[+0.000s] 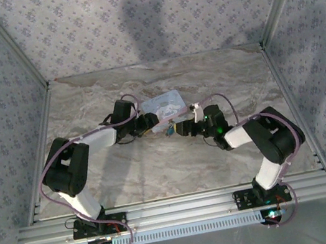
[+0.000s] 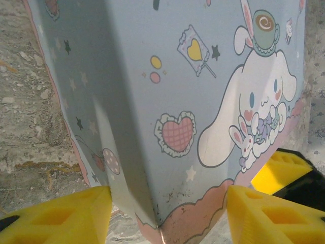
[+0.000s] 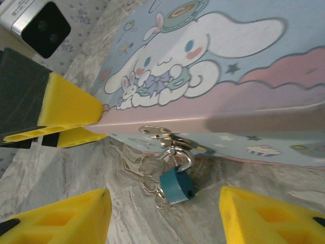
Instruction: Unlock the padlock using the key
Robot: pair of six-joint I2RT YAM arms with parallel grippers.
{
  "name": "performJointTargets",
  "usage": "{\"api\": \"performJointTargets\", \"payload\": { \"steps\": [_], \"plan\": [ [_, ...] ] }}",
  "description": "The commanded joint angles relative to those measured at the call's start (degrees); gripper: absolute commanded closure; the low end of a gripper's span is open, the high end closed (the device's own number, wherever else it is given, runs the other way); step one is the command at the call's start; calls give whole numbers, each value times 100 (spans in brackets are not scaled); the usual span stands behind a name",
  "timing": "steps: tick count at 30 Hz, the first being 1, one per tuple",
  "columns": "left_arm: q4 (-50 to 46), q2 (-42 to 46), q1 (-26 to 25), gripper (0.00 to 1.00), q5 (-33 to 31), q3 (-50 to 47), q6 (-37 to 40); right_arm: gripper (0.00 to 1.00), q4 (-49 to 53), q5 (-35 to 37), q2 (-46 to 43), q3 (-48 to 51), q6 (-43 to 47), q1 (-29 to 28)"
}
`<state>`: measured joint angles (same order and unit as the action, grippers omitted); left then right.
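The padlock (image 3: pixel 176 185) is dangling just ahead of my released right hand (image 3: pixel 163 192). My left hand (image 2: pixel 168 195) is gripping the tin (image 2: pixel 177 76).

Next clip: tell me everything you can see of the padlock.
The padlock is tiny, with a teal-blue body, apparently painted metal, and a silvery shackle. A dark keyhole shows on its lower face, with no key in it. It hangs tilted from the silvery hasp on the front edge of the cartoon-printed tin, low over the marble table. Thin wire rings lie beside it. Whether the shackle is latched cannot be told.
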<state>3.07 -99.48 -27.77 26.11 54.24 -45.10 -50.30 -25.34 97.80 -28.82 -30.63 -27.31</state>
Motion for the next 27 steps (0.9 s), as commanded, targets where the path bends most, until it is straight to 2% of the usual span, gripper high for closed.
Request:
{"api": "performJointTargets", "payload": {
  "steps": [1, 17, 27],
  "plan": [
    [-387, 34, -89, 40, -141, -168, -9, 41, -509, -29, 415, -191, -285, -114],
    [-322, 16, -100, 40, -106, -182, -65, 45, -1269, 8, 1421, -578, -756, -292],
    [-320, 8, -106, 40, -106, -184, -68, 54, -1292, -93, 1514, -605, -756, -284]
  ]
}}
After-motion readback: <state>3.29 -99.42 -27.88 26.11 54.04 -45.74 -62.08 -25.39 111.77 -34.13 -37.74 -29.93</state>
